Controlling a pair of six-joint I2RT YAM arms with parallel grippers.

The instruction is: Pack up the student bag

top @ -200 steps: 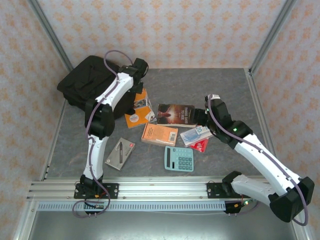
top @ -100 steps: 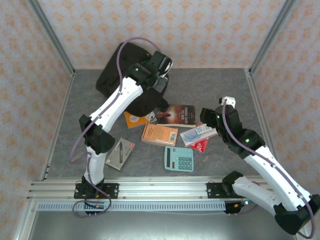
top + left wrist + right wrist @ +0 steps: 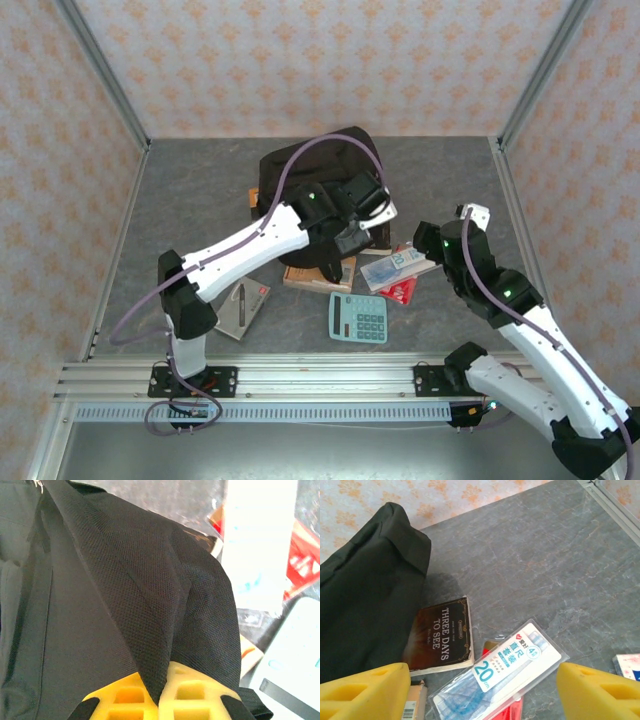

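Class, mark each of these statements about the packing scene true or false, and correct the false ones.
1. The left hand is shut on the student bag, pinching its fabric. True.
2. The right hand grips the ruler pack. False: it is open and holds nothing, above the pack.
3. The book "Three Days to See" lies flat at the bag's edge. True.
4. The calculator is inside the bag. False: it lies on the table, on the near side of the bag.
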